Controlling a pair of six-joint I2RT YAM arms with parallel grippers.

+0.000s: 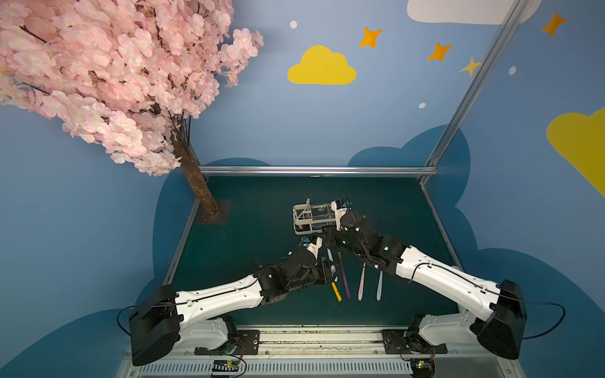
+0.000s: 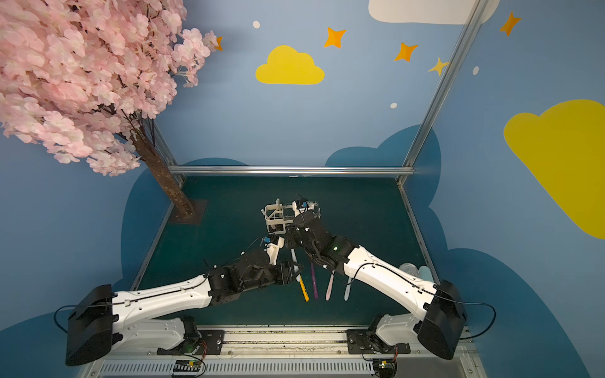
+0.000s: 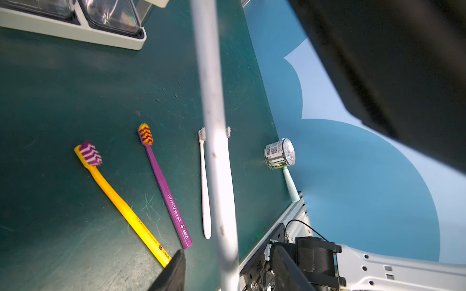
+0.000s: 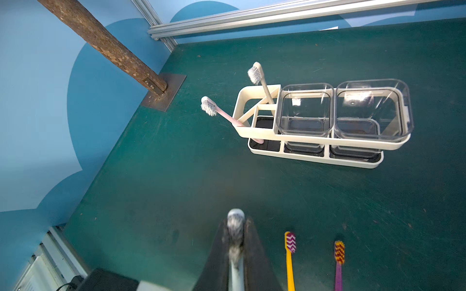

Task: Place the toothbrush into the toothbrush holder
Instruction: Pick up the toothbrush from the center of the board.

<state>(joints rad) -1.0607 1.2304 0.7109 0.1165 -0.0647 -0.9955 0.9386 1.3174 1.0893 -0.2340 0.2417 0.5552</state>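
Green tabletop, blue cloud mural behind.
Top views: white toothbrush hung at left gripper, nearer than toothbrush holder.
Left wrist: jaws stood spread either side of handle, not touching.
Right wrist: right gripper pinched bristle end.
Risk: right letting go early would likely drop it among spare brushes.

Both top views hang high behind my arm bases, looking down and forward over the whole bench to the wall. My left wrist camera sits low and close behind my left fingers, facing across the bench to its right edge. My right wrist camera looks past my right fingers toward the holder and the far corner. All four views share the holder's base and the yellow brush.
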